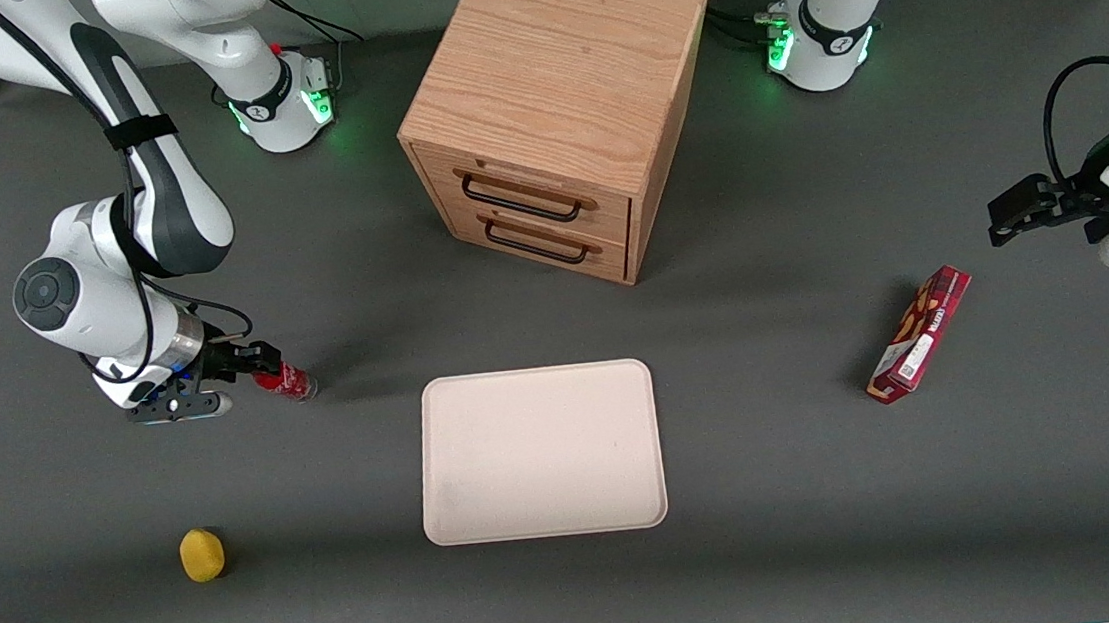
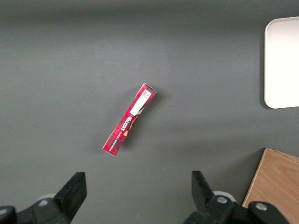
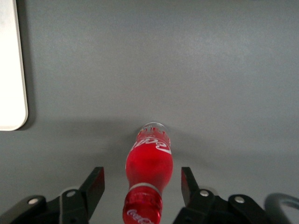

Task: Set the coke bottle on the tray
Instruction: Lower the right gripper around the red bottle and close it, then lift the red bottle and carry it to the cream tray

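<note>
The coke bottle [image 1: 286,380] is a small red bottle with a red cap, standing on the grey table toward the working arm's end. My right gripper [image 1: 253,363] sits over it, open. In the right wrist view the bottle [image 3: 148,165] stands between the two fingers [image 3: 96,182], with gaps on both sides; the gripper [image 3: 141,183] touches nothing. The cream-pink tray [image 1: 541,451] lies flat at the table's middle, beside the bottle and a little nearer the front camera. Its rim shows in the right wrist view [image 3: 11,70] and the left wrist view [image 2: 282,60].
A wooden two-drawer cabinet [image 1: 552,111] stands farther from the front camera than the tray. A long red snack box [image 1: 920,334] lies toward the parked arm's end. A small yellow object [image 1: 202,554] lies nearer the front camera than the bottle.
</note>
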Motion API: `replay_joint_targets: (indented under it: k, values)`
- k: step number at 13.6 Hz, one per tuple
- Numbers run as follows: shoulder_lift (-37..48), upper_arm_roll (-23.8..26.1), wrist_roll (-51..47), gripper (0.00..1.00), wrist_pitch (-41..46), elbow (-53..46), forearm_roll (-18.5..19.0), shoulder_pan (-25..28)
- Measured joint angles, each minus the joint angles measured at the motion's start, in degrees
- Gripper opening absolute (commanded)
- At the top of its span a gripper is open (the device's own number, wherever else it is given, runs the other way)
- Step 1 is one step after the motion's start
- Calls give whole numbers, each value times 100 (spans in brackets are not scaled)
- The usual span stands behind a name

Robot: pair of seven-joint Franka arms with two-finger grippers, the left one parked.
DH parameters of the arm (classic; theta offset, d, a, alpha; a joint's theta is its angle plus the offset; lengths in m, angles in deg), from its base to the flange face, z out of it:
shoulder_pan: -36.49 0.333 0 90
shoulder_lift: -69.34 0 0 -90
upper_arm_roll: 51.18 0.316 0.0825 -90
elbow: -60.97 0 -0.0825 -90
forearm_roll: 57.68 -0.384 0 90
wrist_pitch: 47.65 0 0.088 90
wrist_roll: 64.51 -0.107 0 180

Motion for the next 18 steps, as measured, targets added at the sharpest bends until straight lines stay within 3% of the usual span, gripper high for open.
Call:
replay_joint_targets:
  k: [1,8,14,16,18]
  values:
    - [50,0,36,0,0,53,0,0]
    - [371,-3,153,0,400,8,2,-3]
    - [327,-6,126,0,3777,-3148,2,-6]
    - [-117,-3,20,0,4747,-4364,4,1]
    - [-750,-4,-208,0,5126,-5312,9,113]
